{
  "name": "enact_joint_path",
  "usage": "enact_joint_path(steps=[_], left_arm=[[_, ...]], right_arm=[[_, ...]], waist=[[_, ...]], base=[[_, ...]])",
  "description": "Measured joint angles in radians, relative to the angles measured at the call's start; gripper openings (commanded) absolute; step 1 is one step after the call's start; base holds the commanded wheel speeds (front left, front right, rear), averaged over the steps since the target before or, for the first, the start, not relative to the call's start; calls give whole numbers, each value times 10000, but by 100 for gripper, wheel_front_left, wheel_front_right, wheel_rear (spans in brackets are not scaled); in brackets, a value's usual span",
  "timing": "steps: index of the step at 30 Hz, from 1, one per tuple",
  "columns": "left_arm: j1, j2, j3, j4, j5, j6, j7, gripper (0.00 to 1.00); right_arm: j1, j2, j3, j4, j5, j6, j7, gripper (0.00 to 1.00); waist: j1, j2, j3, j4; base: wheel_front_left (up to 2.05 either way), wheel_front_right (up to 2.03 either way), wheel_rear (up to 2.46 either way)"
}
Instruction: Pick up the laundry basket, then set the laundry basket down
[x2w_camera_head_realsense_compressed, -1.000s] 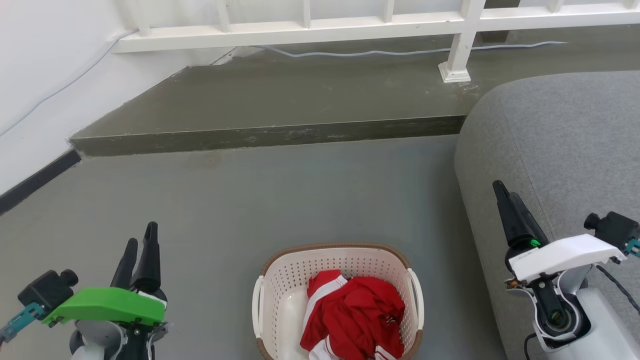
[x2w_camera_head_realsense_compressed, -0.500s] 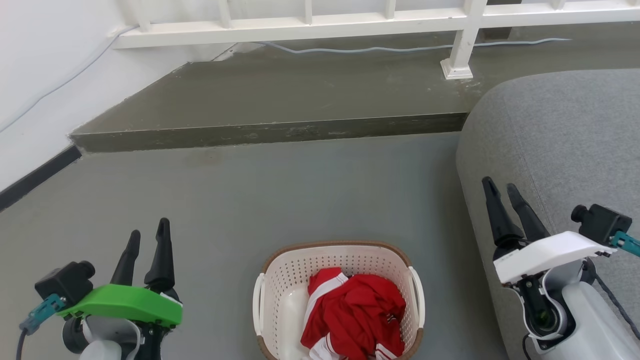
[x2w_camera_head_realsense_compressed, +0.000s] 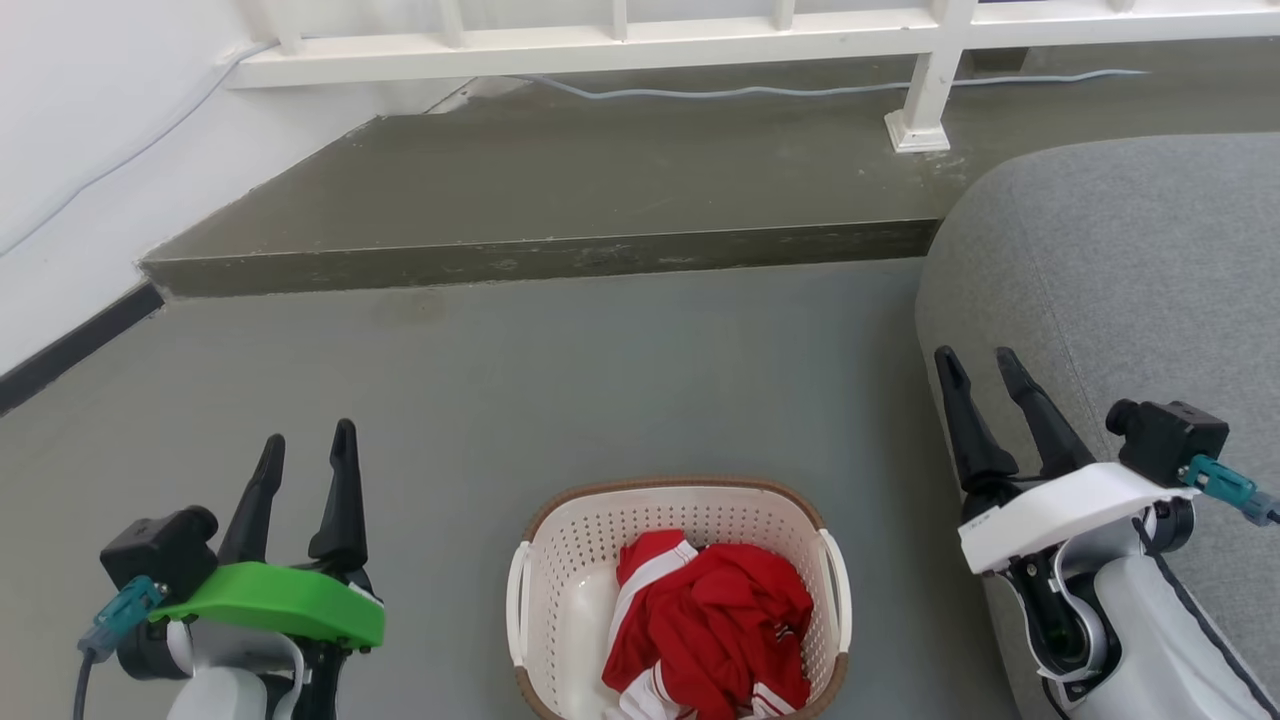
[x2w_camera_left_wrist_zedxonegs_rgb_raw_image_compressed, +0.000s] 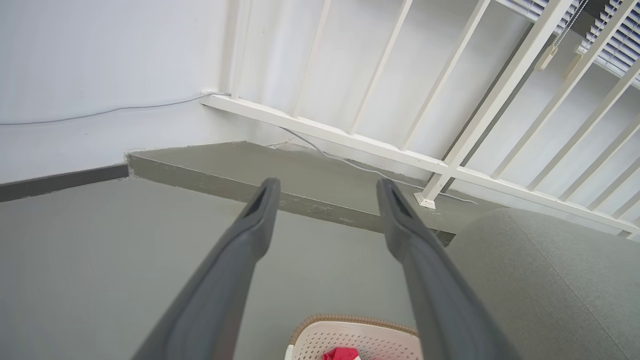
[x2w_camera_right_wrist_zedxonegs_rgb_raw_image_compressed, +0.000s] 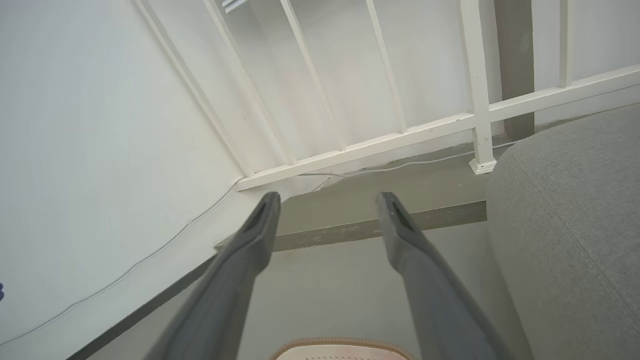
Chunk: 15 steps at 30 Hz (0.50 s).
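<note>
Jaws both parted | laundry basket (x2w_camera_head_realsense_compressed: 620, 525) on floor (x2w_camera_head_realsense_compressed: 600, 380) | head view: red jersey (x2w_camera_head_realsense_compressed: 715, 620), perhaps

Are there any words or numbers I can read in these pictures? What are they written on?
Nothing here can be read as words or numbers.
Tiny dark print on the white cover behind the right claw: too small to read.
Laundry basket: no label to be seen.
Red clothes inside it: white stripes, no lettering that can be read.
</note>
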Motion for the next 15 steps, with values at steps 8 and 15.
enact_joint_path(steps=[8, 15], left_arm=[[-101, -65, -10, -142, 966, 0, -290, 100], [-130, -84, -31, -219, 1758, 0, -489, 100]], right_arm=[[-79, -25, 215, -75, -1041, -2, -272, 100], [-184, -29, 368, -144, -1804, -2, -462, 100]], waist=[[0, 0, 48, 22], [0, 0, 76, 32]], base=[[0, 0, 0], [0, 0, 0]])
